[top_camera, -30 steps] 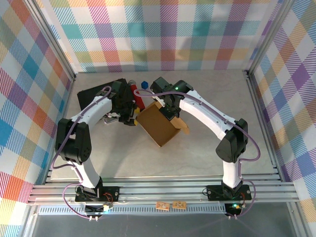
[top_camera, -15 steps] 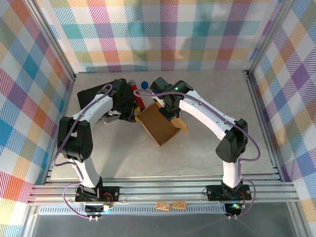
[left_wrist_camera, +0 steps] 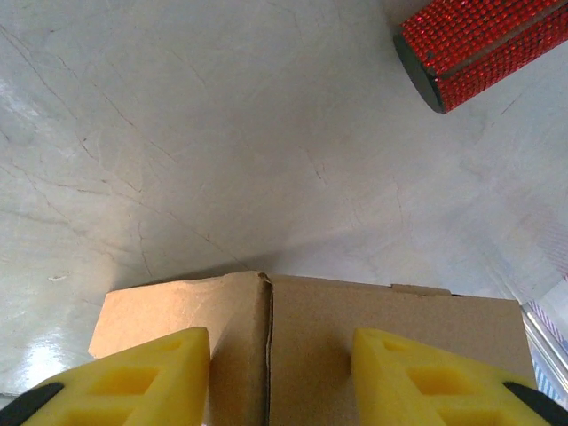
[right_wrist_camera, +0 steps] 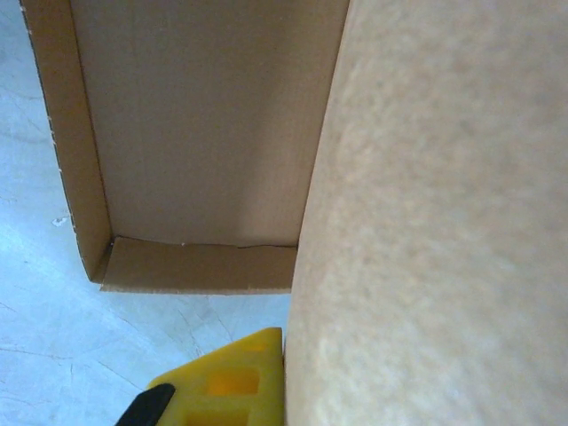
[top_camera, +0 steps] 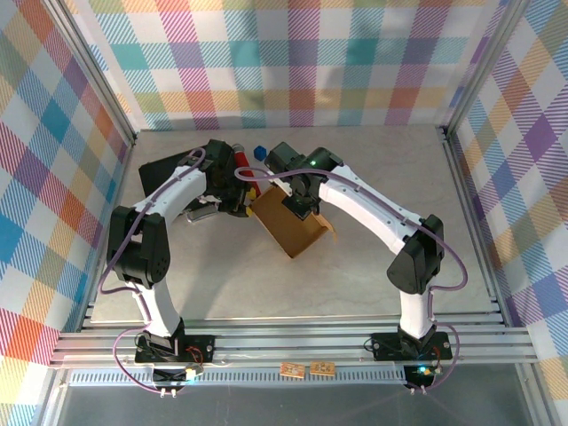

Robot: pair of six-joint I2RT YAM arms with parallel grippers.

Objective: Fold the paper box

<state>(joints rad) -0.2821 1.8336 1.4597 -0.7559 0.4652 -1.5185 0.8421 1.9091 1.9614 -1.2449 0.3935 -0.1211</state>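
As right hand (top_camera: pixel 297 202) pinches the paper box (top_camera: pixel 293 229) — left hand (left_wrist_camera: pixel 282 355) gapes.

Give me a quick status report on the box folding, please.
Left hand open over the paper box edge. Right hand shut on a box wall. Box half-formed, walls up. Red glittery cylinder close by, clear of the box.

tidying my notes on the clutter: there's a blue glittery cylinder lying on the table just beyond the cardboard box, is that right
Not quite: the glittery cylinder is red, not blue. It does lie on the table just beyond the paper box, as the left wrist view shows. The blue thing nearby in the top view is a small block.
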